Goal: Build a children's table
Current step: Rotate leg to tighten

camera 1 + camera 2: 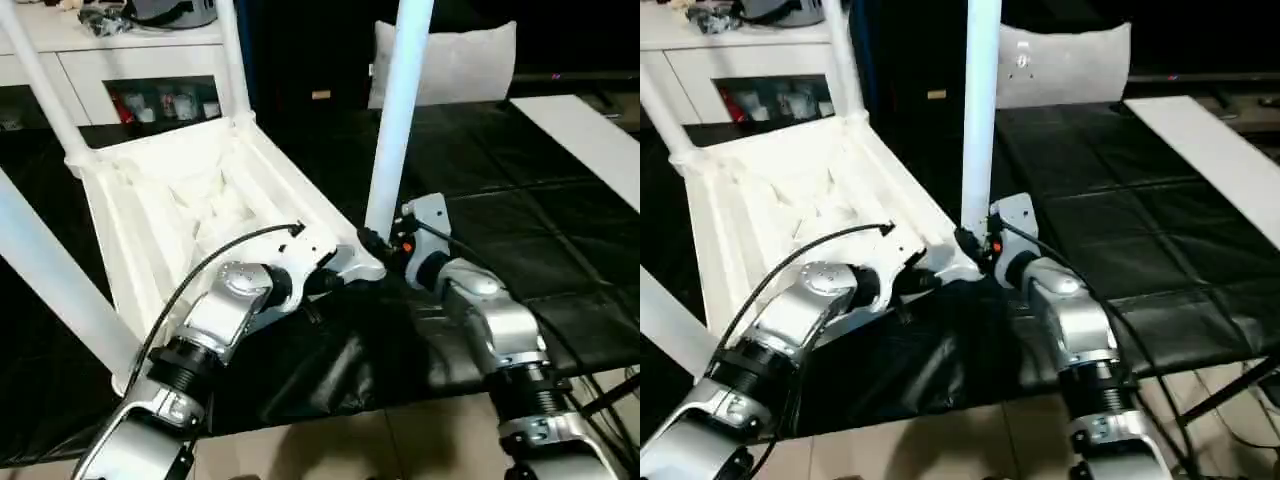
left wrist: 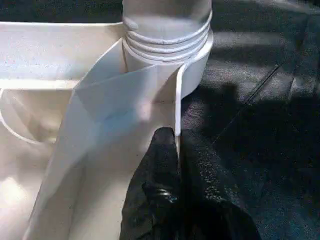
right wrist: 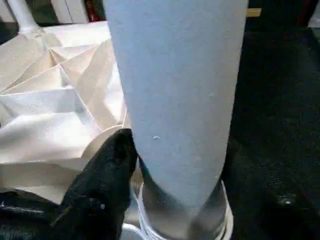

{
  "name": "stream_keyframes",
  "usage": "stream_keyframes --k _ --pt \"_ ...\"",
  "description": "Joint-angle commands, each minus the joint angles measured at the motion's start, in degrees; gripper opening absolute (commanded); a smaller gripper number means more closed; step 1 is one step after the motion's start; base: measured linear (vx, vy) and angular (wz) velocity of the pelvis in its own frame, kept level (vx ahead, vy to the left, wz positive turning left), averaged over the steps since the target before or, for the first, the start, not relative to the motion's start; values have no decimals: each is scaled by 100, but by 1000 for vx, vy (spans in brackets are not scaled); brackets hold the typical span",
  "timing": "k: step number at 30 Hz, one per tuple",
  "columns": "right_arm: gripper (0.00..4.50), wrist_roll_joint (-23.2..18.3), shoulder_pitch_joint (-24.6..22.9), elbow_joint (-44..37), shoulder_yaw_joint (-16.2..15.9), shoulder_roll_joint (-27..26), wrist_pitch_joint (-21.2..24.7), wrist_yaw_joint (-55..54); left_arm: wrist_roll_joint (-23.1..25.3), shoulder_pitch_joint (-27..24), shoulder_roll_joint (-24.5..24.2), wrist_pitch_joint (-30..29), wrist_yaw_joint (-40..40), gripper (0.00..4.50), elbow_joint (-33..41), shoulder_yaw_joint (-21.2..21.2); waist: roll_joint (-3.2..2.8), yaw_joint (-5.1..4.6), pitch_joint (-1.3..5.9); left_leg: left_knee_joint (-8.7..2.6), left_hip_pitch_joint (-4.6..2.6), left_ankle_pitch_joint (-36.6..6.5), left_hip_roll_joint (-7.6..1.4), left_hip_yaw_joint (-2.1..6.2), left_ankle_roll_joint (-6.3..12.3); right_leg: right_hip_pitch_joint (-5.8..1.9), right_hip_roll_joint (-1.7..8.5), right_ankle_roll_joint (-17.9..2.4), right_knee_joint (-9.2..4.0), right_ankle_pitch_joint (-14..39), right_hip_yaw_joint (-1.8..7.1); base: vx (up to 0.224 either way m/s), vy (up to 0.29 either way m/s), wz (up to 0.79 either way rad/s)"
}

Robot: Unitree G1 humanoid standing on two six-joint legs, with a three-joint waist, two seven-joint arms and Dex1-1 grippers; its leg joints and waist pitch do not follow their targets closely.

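Left pincer [image 2: 177,145]: clamped on a rib wall of the table top [image 1: 180,200], beside the corner socket [image 2: 197,65], so the top is steadied.
Right pincer [image 1: 385,245]: closed around the leg [image 1: 397,120] just above that socket, so it is kept upright for seating.
Table top: underside up on the black mat [image 1: 520,240].

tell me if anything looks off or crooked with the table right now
Nothing looks damaged. The table top lies underside up and tilted on the black mat. The leg at the near corner socket has thread rings still showing above the rim, so it seems not fully screwed in.
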State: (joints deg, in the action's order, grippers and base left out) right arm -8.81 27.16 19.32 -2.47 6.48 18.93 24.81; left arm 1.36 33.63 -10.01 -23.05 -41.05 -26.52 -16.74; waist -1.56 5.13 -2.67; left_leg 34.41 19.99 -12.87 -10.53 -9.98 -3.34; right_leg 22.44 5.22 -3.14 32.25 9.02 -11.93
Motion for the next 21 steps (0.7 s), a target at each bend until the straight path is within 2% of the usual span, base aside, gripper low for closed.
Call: stream_keyframes --k 1,4,7,8,9,10,11,13,14,19,20,21 --pt "301 -98 -118 -64 -270 -159 -14 275 -75 74 154 310 -109 0 145 -83 3 49 449 -324 27 16 -373 170 482 -393 577 -355 -302 1041 516 0 0 0" --pt "333 -227 -243 -300 -139 -23 -6 475 -63 32 51 477 -310 0 136 -115 4 73 440 -335 19 -141 -372 160 472 -391 570 -288 -334 1252 521 0 0 0" --pt "343 -301 -335 -468 -125 179 -49 722 -71 3 -54 570 -446 0 135 -154 0 97 446 -337 14 -166 -392 168 471 -391 569 -261 -326 1233 526 0 0 0" --pt "363 -340 -422 -599 -130 429 -85 1030 -101 -33 -168 666 -629 0 143 -186 3 111 451 -335 16 -130 -393 171 462 -396 568 -277 -315 1185 524 0 0 0" --pt "363 -340 -422 -599 -130 429 -85 1030 -101 -33 -168 666 -629 0 143 -186 1 126 457 -328 13 -114 -389 165 486 -390 569 -282 -303 1130 534 0 0 0" --pt "379 -423 -472 -672 -126 635 -122 1362 -127 -82 -283 722 -841 0 186 -230 26 147 452 -325 28 -107 -383 157 519 -401 570 -267 -294 1114 538 0 0 0" --pt "379 -483 -506 -720 -123 775 -147 1593 -143 -117 -362 758 -990 0 217 -260 19 165 459 -323 20 -107 -384 157 523 -400 575 -272 -291 1118 537 0 0 0" --pt "388 -535 -568 -772 -201 1215 -388 2333 -144 -225 -617 1085 -1551 0 292 -390 24 184 454 -317 45 -153 -353 148 570 -405 568 -260 -304 1184 520 0 0 0" --pt "411 -528 -581 -771 -234 1341 -479 2551 -172 -260 -690 1125 -1734 0 328 -427 27 197 442 -318 44 -208 -360 141 582 -401 570 -198 -325 1302 528 0 0 0" --pt "427 -707 -537 -728 -335 1818 -528 3550 -220 -348 -1115 1593 -2623 0 381 -674 9 247 409 -335 2 -442 -372 138 513 -359 541 -137 -387 1741 508 0 0 0" --pt "427 -707 -537 -728 -335 1818 -528 3550 -220 -348 -1115 1593 -2623 0 381 -674 -4 284 409 -334 -13 -499 -384 132 519 -350 538 -109 -398 1803 514 0 0 0" --pt "427 -777 -536 -747 -460 2022 -585 4050 -233 -323 -1243 1725 -2895 0 347 -733 5 324 408 -335 -25 -531 -391 132 499 -337 537 -119 -394 1819 510 0 0 0"
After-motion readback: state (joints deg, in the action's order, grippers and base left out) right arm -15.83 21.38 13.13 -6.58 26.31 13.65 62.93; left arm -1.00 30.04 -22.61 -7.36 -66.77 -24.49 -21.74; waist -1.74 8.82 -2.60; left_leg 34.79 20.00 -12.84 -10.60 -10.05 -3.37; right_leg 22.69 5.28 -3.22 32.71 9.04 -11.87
